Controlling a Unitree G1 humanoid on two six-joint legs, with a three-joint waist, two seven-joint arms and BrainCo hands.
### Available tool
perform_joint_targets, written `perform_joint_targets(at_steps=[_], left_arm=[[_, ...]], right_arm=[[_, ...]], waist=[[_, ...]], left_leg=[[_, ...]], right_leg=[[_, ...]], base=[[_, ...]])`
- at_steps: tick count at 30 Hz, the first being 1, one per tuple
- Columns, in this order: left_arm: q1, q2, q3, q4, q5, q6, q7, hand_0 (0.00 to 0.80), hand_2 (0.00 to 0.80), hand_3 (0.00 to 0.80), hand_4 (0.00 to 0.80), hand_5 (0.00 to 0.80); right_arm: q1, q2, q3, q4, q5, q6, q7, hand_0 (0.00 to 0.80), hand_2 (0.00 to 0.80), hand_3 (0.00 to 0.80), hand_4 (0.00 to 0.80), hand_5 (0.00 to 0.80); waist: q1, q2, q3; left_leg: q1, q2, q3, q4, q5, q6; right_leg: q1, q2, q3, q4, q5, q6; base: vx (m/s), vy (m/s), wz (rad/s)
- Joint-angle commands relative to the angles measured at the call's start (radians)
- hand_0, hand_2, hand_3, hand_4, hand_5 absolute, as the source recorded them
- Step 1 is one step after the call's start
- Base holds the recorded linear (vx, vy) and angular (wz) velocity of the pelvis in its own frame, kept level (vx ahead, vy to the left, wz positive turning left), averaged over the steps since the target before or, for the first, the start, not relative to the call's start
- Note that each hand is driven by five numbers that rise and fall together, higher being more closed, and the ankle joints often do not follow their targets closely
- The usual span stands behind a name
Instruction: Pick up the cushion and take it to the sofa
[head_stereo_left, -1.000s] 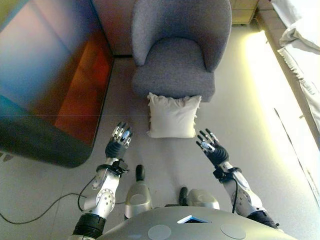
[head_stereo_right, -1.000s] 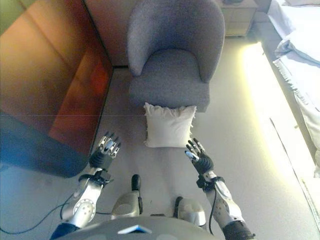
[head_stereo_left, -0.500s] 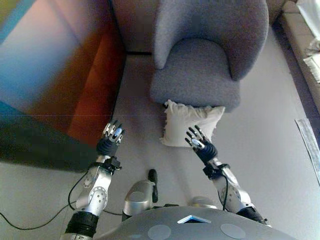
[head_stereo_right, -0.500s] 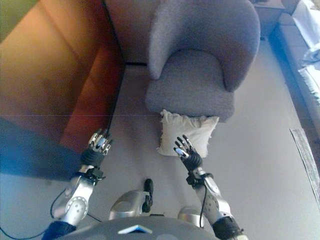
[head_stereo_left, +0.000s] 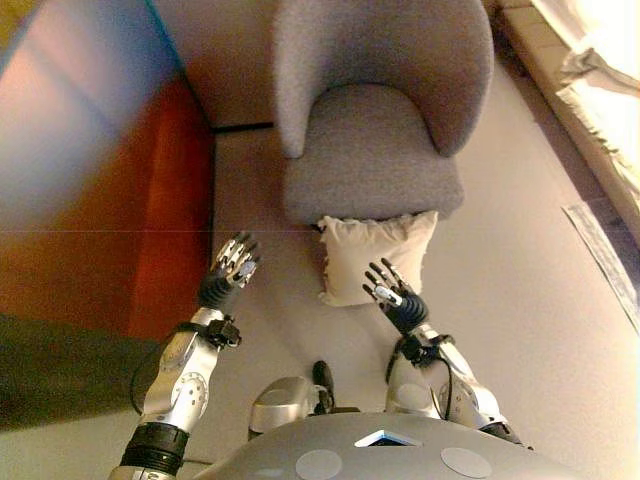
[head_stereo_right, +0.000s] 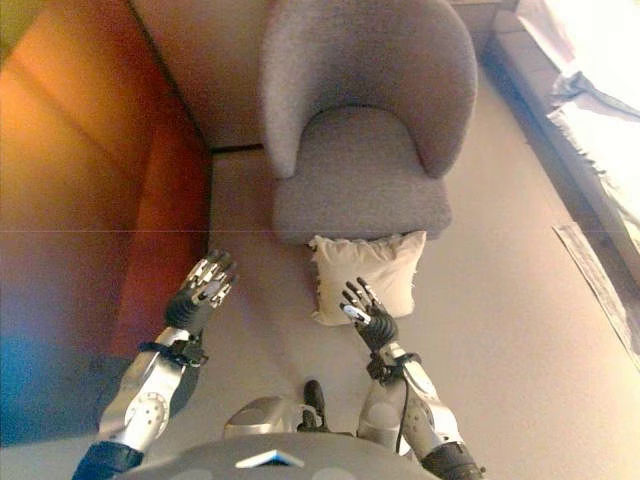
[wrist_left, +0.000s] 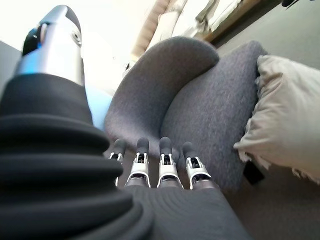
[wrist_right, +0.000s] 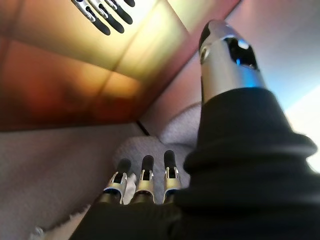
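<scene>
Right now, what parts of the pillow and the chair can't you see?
- cushion: its near right corner sits behind the right hand in the left eye view; its underside lies on the floor.
- cushion, left wrist view: cut off by the picture's edge.
- armchair: its base is hidden under the seat.

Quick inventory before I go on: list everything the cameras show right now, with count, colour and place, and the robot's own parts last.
Cushion: one, cream-white, on the floor, leaning against the front of the armchair, between the two hands.
Armchair: one, grey fabric, straight ahead behind the cushion.
Cabinet: one, reddish-brown and glossy, along the robot's left.
Bedding: white, at the far right edge.
Floor: grey.
Left hand: one, open, fingers straight, raised left of the cushion, not touching it.
Right hand: one, open, at the cushion's near right corner; contact cannot be told.
</scene>
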Motion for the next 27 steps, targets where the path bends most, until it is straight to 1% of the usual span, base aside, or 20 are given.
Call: perform_joint_targets(at_steps=[1,2,5,8,9,10,12,13,14,15,16,18,19,20,21,22,23,24,25,27], left_arm=[[0.050,0.020,0.003,-0.083,-0.022,-0.085,-0.041,0.000,0.000,0.000,0.000,0.000],[0.057,0.018,0.008,-0.079,-0.019,-0.087,-0.045,0.000,0.000,0.000,0.000,0.000],[0.071,0.012,0.022,-0.082,-0.011,-0.079,-0.044,0.000,0.000,0.000,0.000,0.000],[0.085,0.003,0.032,-0.097,-0.019,-0.072,-0.028,0.000,0.000,0.000,0.000,0.000],[0.089,0.001,0.034,-0.101,-0.027,-0.068,-0.020,0.000,0.000,0.000,0.000,0.000],[0.094,-0.002,0.037,-0.105,-0.036,-0.062,-0.014,0.000,0.000,0.000,0.000,0.000],[0.104,-0.009,0.048,-0.111,-0.058,-0.051,-0.016,0.000,0.000,0.000,0.000,0.000],[0.108,-0.014,0.048,-0.117,-0.061,-0.049,-0.017,0.000,0.000,0.000,0.000,0.000],[0.110,-0.017,0.048,-0.120,-0.063,-0.048,-0.019,0.000,0.000,0.000,0.000,0.000],[0.110,-0.025,0.047,-0.124,-0.066,-0.046,-0.021,0.000,0.000,0.000,0.000,0.000],[0.109,-0.032,0.044,-0.123,-0.063,-0.050,-0.022,0.000,0.000,0.000,0.000,0.000],[0.105,-0.038,0.034,-0.115,-0.062,-0.057,-0.030,0.000,0.000,0.000,0.000,0.000],[0.100,-0.042,0.030,-0.115,-0.072,-0.046,-0.042,0.000,0.000,0.000,0.000,0.000],[0.097,-0.043,0.028,-0.114,-0.080,-0.035,-0.051,0.000,0.000,0.000,0.000,0.000],[0.094,-0.046,0.023,-0.114,-0.084,-0.028,-0.057,0.000,0.000,0.000,0.000,0.000],[0.091,-0.047,0.018,-0.110,-0.086,-0.026,-0.062,0.000,0.000,0.000,0.000,0.000],[0.089,-0.049,0.013,-0.103,-0.086,-0.030,-0.062,0.000,0.000,0.000,0.000,0.000],[0.087,-0.051,0.011,-0.095,-0.086,-0.040,-0.056,0.000,0.000,0.000,0.000,0.000],[0.086,-0.050,0.012,-0.092,-0.092,-0.045,-0.051,0.000,0.000,0.000,0.000,0.000],[0.084,-0.048,0.024,-0.098,-0.100,-0.041,-0.047,0.000,0.000,0.000,0.000,0.000]], right_arm=[[-0.068,0.006,-0.027,-0.008,0.039,-0.009,0.039,0.000,0.000,0.000,0.000,0.000],[-0.071,0.010,-0.031,-0.001,0.038,-0.002,0.044,0.000,0.000,0.000,0.000,0.000],[-0.072,0.023,-0.031,0.014,0.023,0.009,0.053,0.000,0.000,0.000,0.000,0.000],[-0.086,0.027,-0.012,0.020,0.014,0.013,0.040,0.000,0.000,0.000,0.000,0.000],[-0.092,0.028,-0.005,0.019,0.010,0.011,0.031,0.000,0.000,0.000,0.000,0.000],[-0.096,0.029,0.004,0.016,0.008,0.007,0.023,0.000,0.000,0.000,0.000,0.000],[-0.098,0.022,0.021,-0.001,0.014,0.002,0.015,0.000,0.000,0.000,0.000,0.000],[-0.096,0.014,0.024,-0.006,0.021,0.003,0.014,0.000,0.000,0.000,0.000,0.000],[-0.096,0.010,0.023,-0.005,0.023,0.003,0.014,0.000,0.000,0.000,0.000,0.000],[-0.095,0.000,0.019,-0.003,0.025,0.004,0.017,0.000,0.000,0.000,0.000,0.000],[-0.094,-0.009,0.015,0.001,0.024,0.001,0.021,0.000,0.000,0.000,0.000,0.000],[-0.091,-0.019,0.011,0.011,0.014,-0.013,0.019,0.000,0.000,0.000,0.000,0.000],[-0.089,-0.028,0.003,0.017,0.010,-0.023,0.013,0.000,0.000,0.000,0.000,0.000],[-0.089,-0.033,-0.005,0.019,0.010,-0.029,0.008,0.000,0.000,0.000,0.000,0.000],[-0.090,-0.039,-0.010,0.021,0.011,-0.040,0.004,0.000,0.000,0.000,0.000,0.000],[-0.090,-0.042,-0.013,0.022,0.018,-0.047,0.005,0.000,0.000,0.000,0.000,0.000],[-0.092,-0.044,-0.015,0.023,0.024,-0.048,0.006,0.000,0.000,0.000,0.000,0.000],[-0.093,-0.046,-0.018,0.022,0.025,-0.042,0.008,0.000,0.000,0.000,0.000,0.000],[-0.090,-0.048,-0.019,0.016,0.023,-0.036,0.008,0.000,0.000,0.000,0.000,0.000],[-0.081,-0.054,-0.021,0.001,0.018,-0.026,0.011,0.000,0.000,0.000,0.000,0.000]], waist=[[-0.014,-0.029,0.005],[-0.010,-0.032,0.003],[0.001,-0.039,-0.009],[0.010,-0.039,-0.028],[0.010,-0.037,-0.033],[0.008,-0.033,-0.038],[0.002,-0.016,-0.058],[0.001,-0.006,-0.066],[-0.001,-0.006,-0.072],[0.000,0.000,-0.077],[0.000,0.003,-0.081],[0.000,0.002,-0.083],[0.000,0.003,-0.077],[-0.001,-0.004,-0.074],[0.001,-0.001,-0.065],[0.002,-0.002,-0.057],[0.004,0.000,-0.051],[0.005,0.004,-0.047],[0.008,0.011,-0.042],[0.016,0.023,-0.035]], left_leg=[[0.039,0.018,-0.118,0.112,-0.178,-0.058],[0.053,0.021,-0.124,0.114,-0.191,-0.058],[0.069,0.032,-0.130,0.132,-0.217,-0.061],[0.095,0.061,-0.120,0.157,-0.244,-0.077],[0.108,0.072,-0.116,0.162,-0.245,-0.081],[0.120,0.086,-0.112,0.170,-0.232,-0.089],[0.132,0.139,-0.114,0.215,-0.120,-0.132],[0.126,0.164,-0.118,0.256,-0.055,-0.155],[0.118,0.169,-0.121,0.278,-0.025,-0.163],[0.104,0.179,-0.126,0.338,0.019,-0.179],[0.083,0.176,-0.135,0.397,0.057,-0.191],[0.040,0.164,-0.142,0.480,0.098,-0.200],[-0.013,0.179,-0.129,0.573,0.111,-0.202],[-0.053,0.193,-0.113,0.603,0.111,-0.196],[-0.085,0.217,-0.099,0.606,0.095,-0.190],[-0.107,0.229,-0.089,0.573,0.086,-0.182],[-0.115,0.233,-0.082,0.514,0.086,-0.177],[-0.115,0.230,-0.080,0.423,0.089,-0.173],[-0.120,0.223,-0.090,0.347,0.100,-0.172],[-0.144,0.215,-0.114,0.244,0.129,-0.179]], right_leg=[[0.013,0.026,-0.019,-0.143,0.211,0.000],[0.016,0.023,-0.033,-0.135,0.213,0.000],[0.027,0.001,-0.047,-0.088,0.199,-0.005],[0.048,0.000,-0.075,-0.062,0.177,-0.007],[0.046,0.001,-0.078,-0.041,0.171,-0.010],[0.043,0.006,-0.082,-0.016,0.159,-0.015],[0.052,0.045,-0.087,0.014,0.102,-0.043],[0.071,0.073,-0.089,0.014,0.074,-0.064],[0.077,0.078,-0.091,0.012,0.065,-0.074],[0.095,0.094,-0.097,0.014,0.042,-0.097],[0.108,0.104,-0.100,0.016,0.023,-0.119],[0.124,0.107,-0.101,0.019,0.001,-0.145],[0.145,0.112,-0.102,0.025,-0.023,-0.168],[0.158,0.108,-0.101,0.024,-0.032,-0.178],[0.173,0.114,-0.094,0.023,-0.042,-0.183],[0.187,0.117,-0.084,0.021,-0.048,-0.184],[0.198,0.123,-0.072,0.021,-0.055,-0.182],[0.209,0.133,-0.054,0.017,-0.063,-0.176],[0.215,0.143,-0.034,0.016,-0.070,-0.170],[0.221,0.155,-0.008,0.018,-0.083,-0.157]], base=[[0.347,-0.135,0.33],[0.323,-0.142,0.44],[0.322,-0.189,0.36],[0.351,-0.238,0.16],[0.318,-0.229,0.04],[0.324,-0.260,-0.03],[0.332,-0.309,-0.04],[0.281,-0.287,-0.05],[0.283,-0.279,-0.13],[0.261,-0.242,-0.23],[0.268,-0.231,-0.28],[0.216,-0.184,-0.32],[0.197,-0.180,-0.42],[0.197,-0.162,-0.21],[0.171,-0.096,-0.01],[0.180,-0.046,0.14],[0.200,0.004,-0.01],[0.201,0.043,-0.03],[0.184,0.055,-0.03],[0.145,0.044,-0.08]])
